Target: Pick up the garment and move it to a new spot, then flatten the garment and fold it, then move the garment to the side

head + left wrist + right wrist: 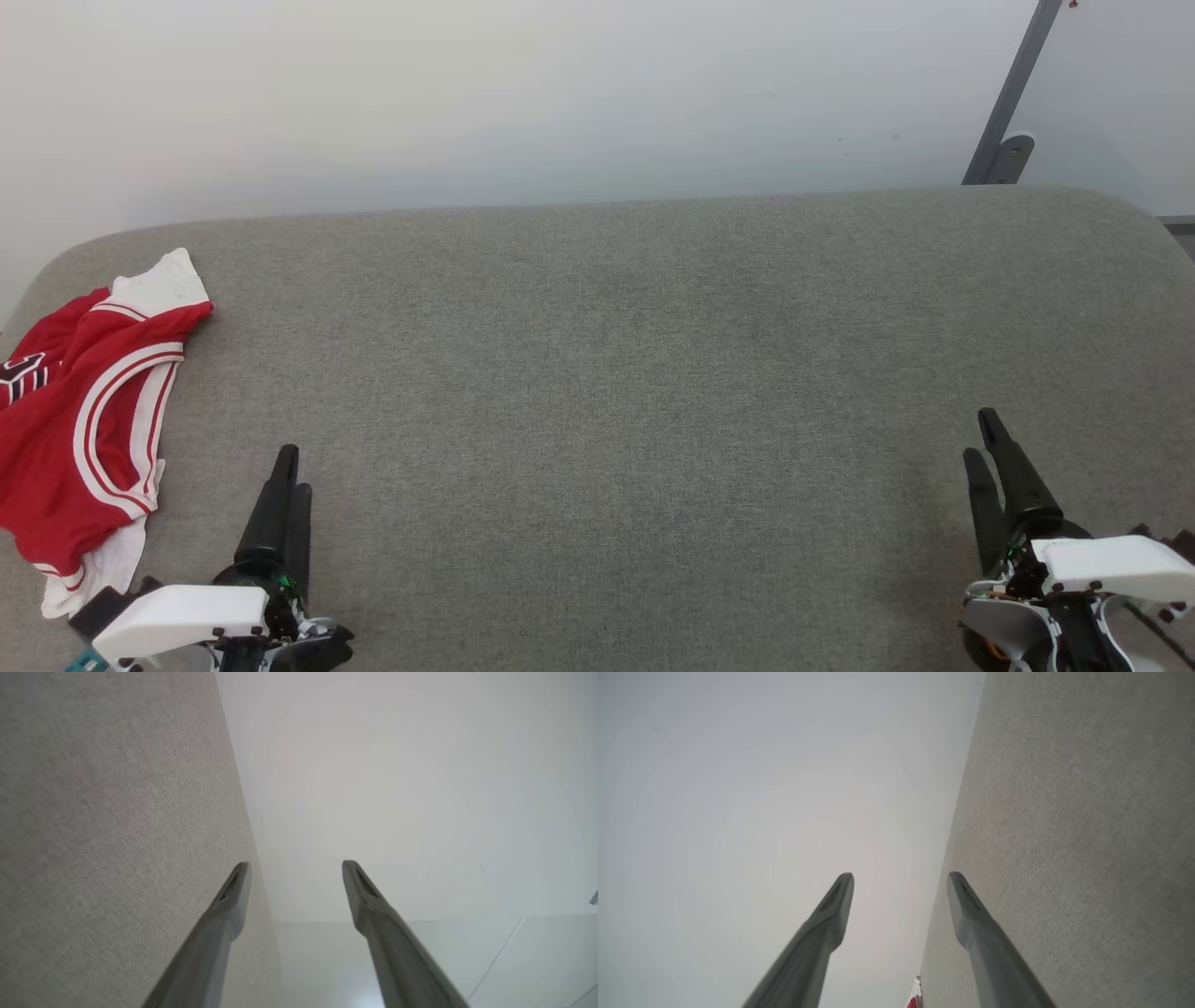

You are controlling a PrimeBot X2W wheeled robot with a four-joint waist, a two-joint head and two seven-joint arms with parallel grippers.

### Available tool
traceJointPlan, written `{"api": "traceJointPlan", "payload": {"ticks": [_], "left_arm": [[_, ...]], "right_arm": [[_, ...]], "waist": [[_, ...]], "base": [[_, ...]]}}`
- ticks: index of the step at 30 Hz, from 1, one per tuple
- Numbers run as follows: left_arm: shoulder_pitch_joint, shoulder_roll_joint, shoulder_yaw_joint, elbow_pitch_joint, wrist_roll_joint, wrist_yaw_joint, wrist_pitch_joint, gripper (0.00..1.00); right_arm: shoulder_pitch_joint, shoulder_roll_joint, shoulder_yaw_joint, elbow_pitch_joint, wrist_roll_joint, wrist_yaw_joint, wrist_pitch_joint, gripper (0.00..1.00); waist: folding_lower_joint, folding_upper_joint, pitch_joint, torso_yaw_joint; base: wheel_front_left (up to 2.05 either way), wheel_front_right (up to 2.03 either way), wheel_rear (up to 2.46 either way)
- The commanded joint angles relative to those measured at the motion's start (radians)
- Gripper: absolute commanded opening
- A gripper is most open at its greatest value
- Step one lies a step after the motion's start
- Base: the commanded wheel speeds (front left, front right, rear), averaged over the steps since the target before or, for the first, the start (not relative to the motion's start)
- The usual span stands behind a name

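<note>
While taking stock ahead of the first pick, logged grey cloth-covered table (597, 392): broad, bare across middle and right end. Judged ample room there for a new spot and for flattening.

Garment (89, 411): red, with white sleeve, white stripes and a bit of block lettering showing. Lies bunched at table's left end, partly cut off by the head view's edge; neither spread nor folded. Reads as the start condition: heaped off to one end, hence needing a move toward table's middle first. Also glimpsed as a red-and-white scrap at bottom of right wrist view.

Left tool (296, 865): fingers (233, 896) spread wide, nothing between them. Held low at table's near-left part, just beside garment, not touching it. Judged the likelier one for the first pick, being closest.

Right tool (900, 876): likewise spread wide, empty. Held at table's near-right end, well apart from garment. Judged parked clear, leaving table's middle free.

Both pointed toward table's far edge and turned on edge, hence table cloth down one side of each wrist view.
</note>
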Motion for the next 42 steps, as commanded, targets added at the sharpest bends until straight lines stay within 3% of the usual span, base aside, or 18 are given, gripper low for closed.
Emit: {"api": "traceJointPlan", "payload": {"ticks": [1,23,42], "left_arm": [[-0.029,0.016,-0.007,-0.022,0.032,0.000,-0.015,1.00],[-0.017,0.013,-0.015,-0.059,0.502,0.000,-0.104,1.00],[-0.002,0.014,-0.031,-0.075,0.860,0.033,-0.170,1.00]], "right_arm": [[-0.037,-0.021,0.011,-0.019,-0.030,0.000,-0.017,1.00],[-0.090,-0.121,0.125,-0.010,-0.373,0.000,-0.126,1.00],[-0.120,-0.144,0.147,0.007,-0.796,0.000,-0.192,1.00]], "waist": [[0.0000,0.0000,0.001,0.000],[0.0000,0.0000,0.012,0.005],[0.0000,0.0000,0.025,0.002]], "base": [[0.00,0.00,0.00],[0.00,0.00,0.00],[0.00,0.00,0.00]]}}
